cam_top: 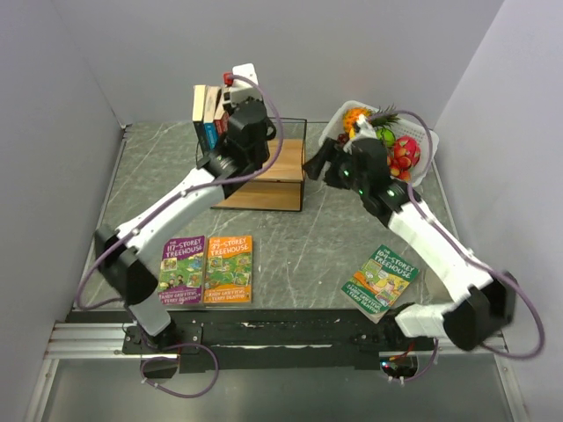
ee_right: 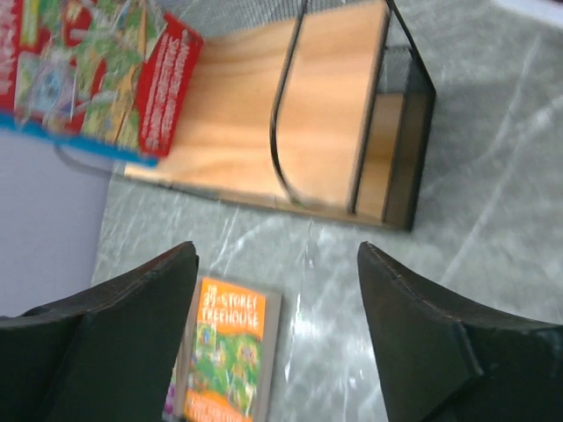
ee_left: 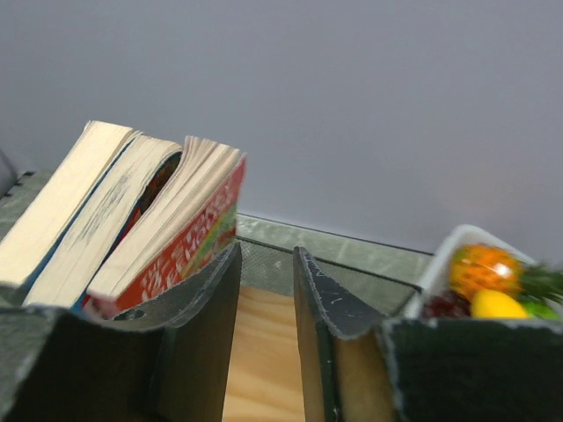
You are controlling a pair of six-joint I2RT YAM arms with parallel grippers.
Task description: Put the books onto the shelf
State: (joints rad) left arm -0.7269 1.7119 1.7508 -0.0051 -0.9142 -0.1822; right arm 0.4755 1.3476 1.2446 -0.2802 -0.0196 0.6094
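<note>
Grey marbled tabletop [cam_top: 317, 237] carries the shelf [cam_top: 283, 163], with three books [cam_top: 208, 119] standing upright at its left end. A purple book [cam_top: 183, 270], an orange book [cam_top: 230, 269] and a green book [cam_top: 381, 280] lie flat in front of the shelf, so I judge the job about half done. Beside the standing books, the left gripper [ee_left: 266, 264] has its fingers slightly apart and empty; the right gripper [ee_right: 277, 264] hovers off the shelf's right side, spread wide and empty.
</note>
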